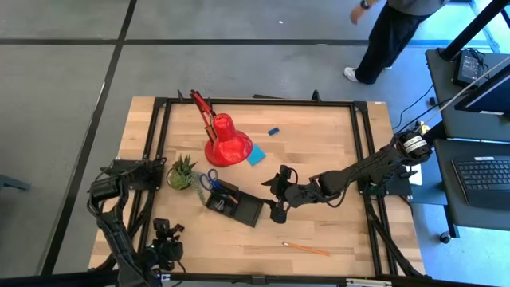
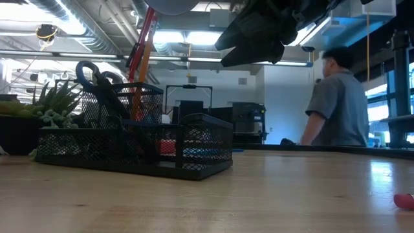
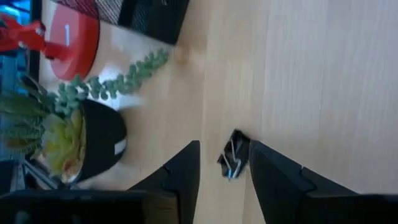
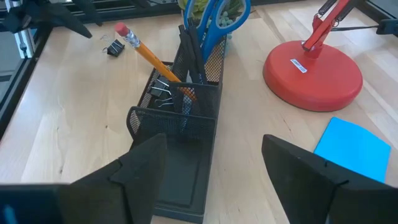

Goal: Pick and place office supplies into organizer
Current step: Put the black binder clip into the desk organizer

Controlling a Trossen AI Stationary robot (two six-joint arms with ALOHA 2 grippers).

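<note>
Left wrist view: left gripper (image 3: 224, 180) jaws parted around binder clip (image 3: 233, 155), low centre frame, on the surface. Closing off-centre could flick it away. Right gripper (image 4: 214, 171) wide, empty, over organizer (image 4: 180, 124).

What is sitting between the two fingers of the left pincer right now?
A small black binder clip lies on the bare wood between the open fingers of the left pincer. It looks untouched by either finger. The left wrist view shows this.

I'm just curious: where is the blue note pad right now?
In the high view, the blue note pad lies flat on the table, just right of the red lamp's base and beyond the black organizer, not yet inside it.
</note>
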